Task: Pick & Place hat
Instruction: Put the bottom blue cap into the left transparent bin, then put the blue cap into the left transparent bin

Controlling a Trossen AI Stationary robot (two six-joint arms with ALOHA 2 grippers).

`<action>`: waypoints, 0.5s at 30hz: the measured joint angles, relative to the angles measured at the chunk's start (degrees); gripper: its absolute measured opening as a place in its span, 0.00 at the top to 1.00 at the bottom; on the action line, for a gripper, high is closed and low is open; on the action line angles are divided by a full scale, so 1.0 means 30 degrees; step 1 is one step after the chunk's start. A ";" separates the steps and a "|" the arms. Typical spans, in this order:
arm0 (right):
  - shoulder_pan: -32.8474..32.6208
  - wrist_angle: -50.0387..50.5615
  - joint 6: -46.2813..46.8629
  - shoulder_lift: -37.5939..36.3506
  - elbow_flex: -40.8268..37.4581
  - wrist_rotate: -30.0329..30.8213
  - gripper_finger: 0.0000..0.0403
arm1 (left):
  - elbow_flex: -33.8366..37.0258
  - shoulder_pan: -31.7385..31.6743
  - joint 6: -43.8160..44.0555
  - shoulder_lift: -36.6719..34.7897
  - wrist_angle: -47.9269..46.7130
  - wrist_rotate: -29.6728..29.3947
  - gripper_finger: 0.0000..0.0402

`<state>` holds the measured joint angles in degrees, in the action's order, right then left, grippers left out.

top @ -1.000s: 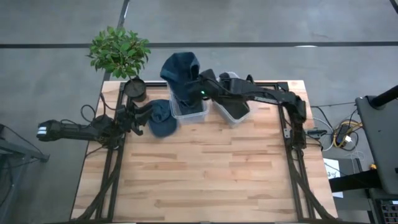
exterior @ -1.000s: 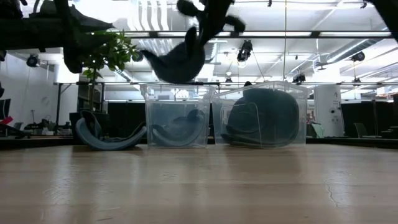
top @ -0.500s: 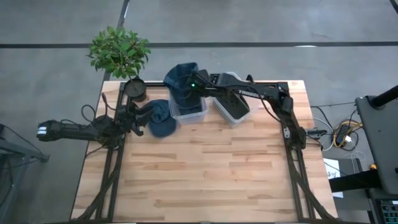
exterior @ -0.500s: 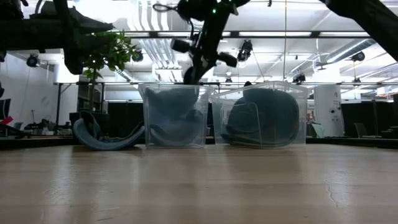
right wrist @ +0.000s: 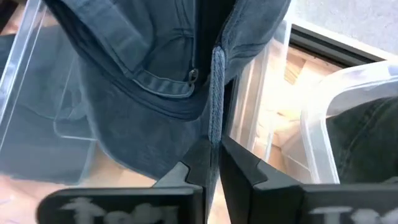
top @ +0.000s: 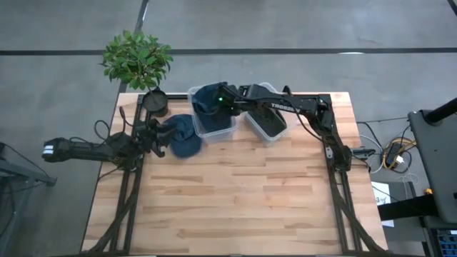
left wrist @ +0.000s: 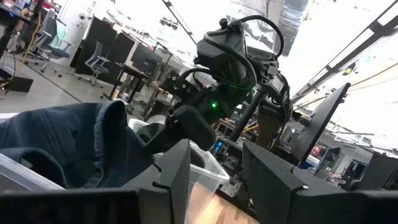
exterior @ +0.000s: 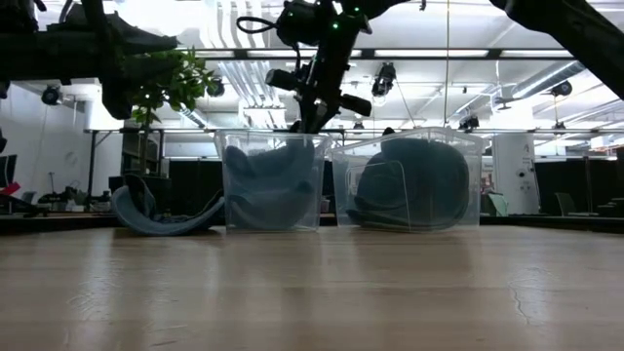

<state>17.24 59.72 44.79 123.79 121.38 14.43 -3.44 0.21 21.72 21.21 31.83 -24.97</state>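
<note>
A blue denim hat [top: 209, 100] sits partly inside the left clear bin [top: 214, 132], and my right gripper [top: 221, 102] is shut on it just above the bin's rim. In the low view this gripper [exterior: 314, 115] stands over the bin [exterior: 234, 156], with the hat [exterior: 273, 185] filling it. A second blue hat [top: 186, 135] lies on the table, leaning against that bin's left wall. My left gripper [top: 158, 134] is part open, high above it; in its wrist view [left wrist: 214, 168] denim [left wrist: 62, 143] shows beside one finger. A third dark hat lies in the right bin [top: 265, 121]. My right gripper [right wrist: 214, 146] pinches a thin stitched edge of the hat [right wrist: 216, 93] between its two fingers. It comes from above, pointing down. The crown [right wrist: 143, 106] hangs below and beside the fingers, down inside the left bin. Whether the edge is the brim, I cannot tell.
A potted plant [top: 137, 61] with a dark pot [top: 155, 102] stands at the table's far left corner. Both bins sit side by side along the far edge. The near wooden half of the table [top: 235, 200] carries nothing. Metal frame rails run along both sides.
My right gripper has moved down and a little toward the table's left. It has lowered the hat from hanging clear above the left bin to sitting down inside it. The gripper has stayed shut on the hat.
</note>
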 joint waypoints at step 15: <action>-0.0397 -0.0013 -0.2021 -0.0446 0.0615 -0.0448 0.61 | 0.0000 0.0000 -0.0062 0.0000 -0.0497 -0.0022 0.65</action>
<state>16.05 59.68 38.73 122.45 123.23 13.09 -3.44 0.21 21.53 21.21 30.34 -25.04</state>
